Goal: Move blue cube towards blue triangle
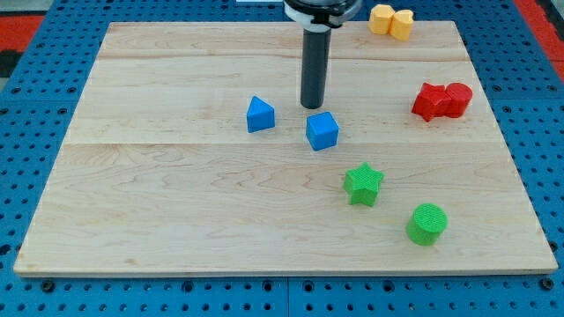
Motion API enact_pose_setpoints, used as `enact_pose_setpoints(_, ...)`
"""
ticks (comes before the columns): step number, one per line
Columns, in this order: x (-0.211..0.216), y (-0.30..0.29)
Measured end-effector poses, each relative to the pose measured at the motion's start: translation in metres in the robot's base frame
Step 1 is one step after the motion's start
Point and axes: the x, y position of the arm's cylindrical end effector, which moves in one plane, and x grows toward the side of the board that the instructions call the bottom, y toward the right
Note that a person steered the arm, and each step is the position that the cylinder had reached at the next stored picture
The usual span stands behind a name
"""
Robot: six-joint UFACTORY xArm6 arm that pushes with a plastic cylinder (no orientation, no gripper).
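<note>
Blue cube (322, 131) sits right of blue triangle (260, 114); upright rod's my tip (313, 106), no jaws, just above it.

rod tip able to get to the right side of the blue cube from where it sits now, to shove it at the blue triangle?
Probably yes. My tip sits just above the blue cube in the view, nothing between them. The board right of the cube looks bare; the green star lies lower. The blue triangle is to the cube's left.

We note a pale wooden board (176, 194) of joined planks, grain running left to right, evenly lit. Under and around it we see a blue perforated base (538, 106) with regular holes; red surfaces (26, 26) show at both top corners.
</note>
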Motion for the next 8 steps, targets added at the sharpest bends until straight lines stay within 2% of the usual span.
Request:
enact_pose_setpoints(1,-0.032,0.047)
enact_pose_setpoints(2,-0.008,0.098)
enact_pose_setpoints(4,0.121,0.103)
enact_pose_setpoints(5,0.094,0.083)
enact_pose_setpoints(6,0.044,0.069)
enact_pose_setpoints(7,0.063,0.037)
enact_pose_setpoints(8,0.071,0.029)
